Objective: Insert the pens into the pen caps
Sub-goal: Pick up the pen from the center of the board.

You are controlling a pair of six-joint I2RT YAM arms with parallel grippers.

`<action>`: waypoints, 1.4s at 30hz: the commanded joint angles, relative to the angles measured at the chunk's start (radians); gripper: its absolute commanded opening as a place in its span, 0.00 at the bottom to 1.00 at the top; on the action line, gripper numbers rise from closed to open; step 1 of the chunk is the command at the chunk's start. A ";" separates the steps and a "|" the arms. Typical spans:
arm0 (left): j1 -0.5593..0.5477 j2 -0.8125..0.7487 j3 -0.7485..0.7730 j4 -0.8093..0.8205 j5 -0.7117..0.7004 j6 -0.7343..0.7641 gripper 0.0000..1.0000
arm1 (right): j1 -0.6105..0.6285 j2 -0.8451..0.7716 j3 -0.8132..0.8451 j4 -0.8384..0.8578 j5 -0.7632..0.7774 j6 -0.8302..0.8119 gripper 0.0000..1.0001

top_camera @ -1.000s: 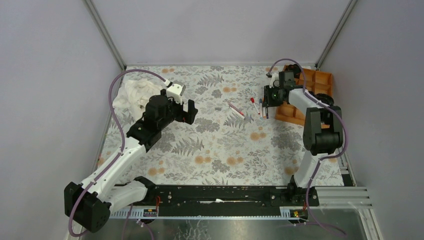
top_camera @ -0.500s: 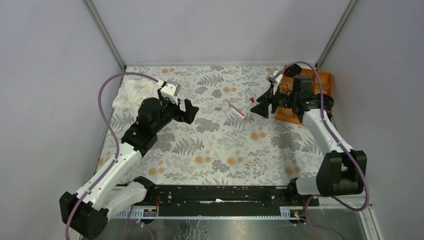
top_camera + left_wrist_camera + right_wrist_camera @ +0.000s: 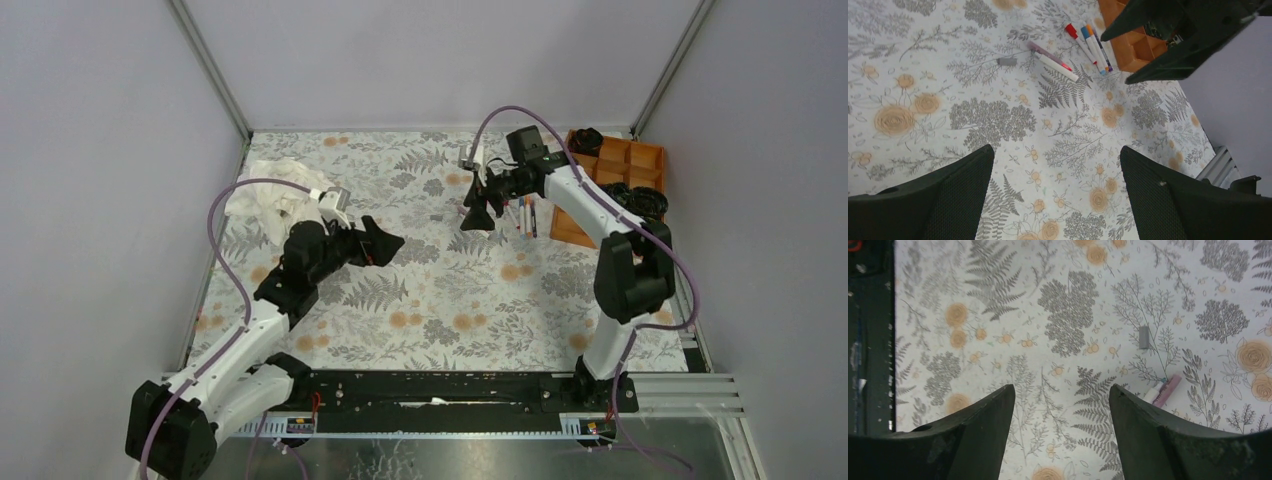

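Observation:
Two loose pens point(image 3: 1054, 63), one white and one pinkish, lie side by side on the floral cloth; their ends also show in the right wrist view as the pens point(image 3: 1164, 388). A small dark grey pen cap point(image 3: 1007, 61) lies just left of them, seen too as the cap point(image 3: 1144, 337). Further right, a row of white pens point(image 3: 522, 215) with red, blue and orange ends point(image 3: 1087, 36) lies beside the tray. My right gripper point(image 3: 478, 216) hovers open over the loose pens, holding nothing. My left gripper point(image 3: 386, 246) is wide open and holds nothing, well left of them.
An orange compartment tray point(image 3: 618, 165) with black coiled items stands at the back right. A crumpled white cloth point(image 3: 272, 190) lies at the back left. The black rail point(image 3: 430, 388) runs along the near edge. Grey walls close in the sides.
My right arm has swung left from the tray side past the pen row, and its jaws have opened wider. My left gripper has shifted slightly down and right, still open.

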 commanded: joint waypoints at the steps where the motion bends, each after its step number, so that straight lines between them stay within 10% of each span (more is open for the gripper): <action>1: 0.009 -0.041 -0.051 0.100 -0.036 -0.086 0.98 | 0.031 0.119 0.119 -0.136 0.151 -0.125 0.75; 11: 0.009 -0.140 -0.161 0.076 -0.213 -0.150 0.92 | 0.143 0.372 0.339 -0.212 0.262 -0.417 0.76; 24: 0.009 -0.296 -0.247 0.046 -0.277 -0.132 0.93 | 0.183 0.622 0.611 -0.156 0.432 -0.184 0.66; 42: 0.009 -0.289 -0.259 0.080 -0.262 -0.119 0.93 | 0.168 0.322 0.260 -0.055 0.697 0.171 0.41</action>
